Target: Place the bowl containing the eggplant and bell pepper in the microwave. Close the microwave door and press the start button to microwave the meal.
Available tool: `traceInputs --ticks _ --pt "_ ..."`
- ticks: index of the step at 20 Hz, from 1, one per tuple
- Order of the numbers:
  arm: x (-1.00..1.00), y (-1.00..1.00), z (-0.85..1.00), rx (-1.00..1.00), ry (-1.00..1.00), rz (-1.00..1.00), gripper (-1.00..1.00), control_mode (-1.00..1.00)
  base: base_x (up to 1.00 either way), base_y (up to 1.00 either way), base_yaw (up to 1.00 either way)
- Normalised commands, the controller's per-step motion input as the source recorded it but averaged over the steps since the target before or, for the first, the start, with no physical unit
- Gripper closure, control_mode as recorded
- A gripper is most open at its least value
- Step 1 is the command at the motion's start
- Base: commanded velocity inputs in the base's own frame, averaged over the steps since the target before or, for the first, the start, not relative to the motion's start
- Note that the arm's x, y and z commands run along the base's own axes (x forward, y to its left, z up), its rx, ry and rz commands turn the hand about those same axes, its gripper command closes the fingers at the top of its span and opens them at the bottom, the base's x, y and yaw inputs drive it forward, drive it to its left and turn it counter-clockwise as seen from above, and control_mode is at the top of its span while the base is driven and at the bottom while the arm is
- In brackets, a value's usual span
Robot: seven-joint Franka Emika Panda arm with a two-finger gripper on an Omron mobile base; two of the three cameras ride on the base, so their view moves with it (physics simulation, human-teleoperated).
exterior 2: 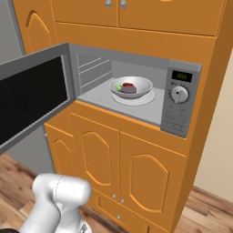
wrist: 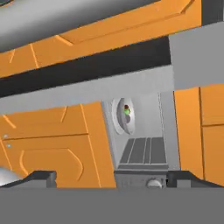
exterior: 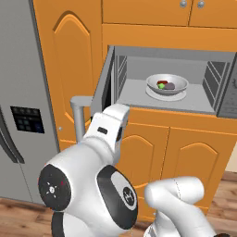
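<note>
Inside the microwave (exterior 2: pixel 132 73), on its pale turntable plate (exterior 2: pixel 148 97), the bowl (exterior 2: pixel 136 84) already sat with the eggplant (exterior 2: pixel 129 90) and the pepper (exterior 2: pixel 129 84) in it, so we judged the first step done. Left to do, as we read it: swing the door (exterior 2: pixel 32 98) shut and press start. The door stood wide open, hinged on the left of the cavity.

From the left base view we saw the door nearly edge-on, its bar handle (exterior: pixel 78 115) jutting toward the arm, whose wrist (exterior: pixel 110 124) rose just beside it; whether they touched we could not tell. That view cut off most of the control panel. From the right base view we got what the other lacked: the door's dark glass face and the panel (exterior 2: pixel 178 100) with its display and round knob (exterior 2: pixel 180 94). Which button starts it was too small to tell.

Rolled on its side, the hand view looked past the door's grey frame into the cavity, where the bowl (wrist: pixel 124 116) showed small. The two fingertips (wrist: pixel 41 177) stood far apart with nothing between them, so the jaws were open and empty.
</note>
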Motion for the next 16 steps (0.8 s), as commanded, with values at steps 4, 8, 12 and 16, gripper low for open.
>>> traceInputs --ticks 4,8,12,16 --pt "0.0 0.84 0.0 -0.24 0.0 0.0 -1.0 -1.0 0.0 0.0 0.0" --pt "0.0 0.85 0.0 -0.24 0.0 0.0 -1.0 -1.0 0.0 0.0 0.0" --pt "0.03 0.8 -0.04 -0.21 0.0 0.0 -1.0 -1.0 0.0 0.0 0.0" --pt "0.33 0.51 0.0 -0.1 0.0 -0.01 -1.0 -1.0 0.0 0.0 0.0"
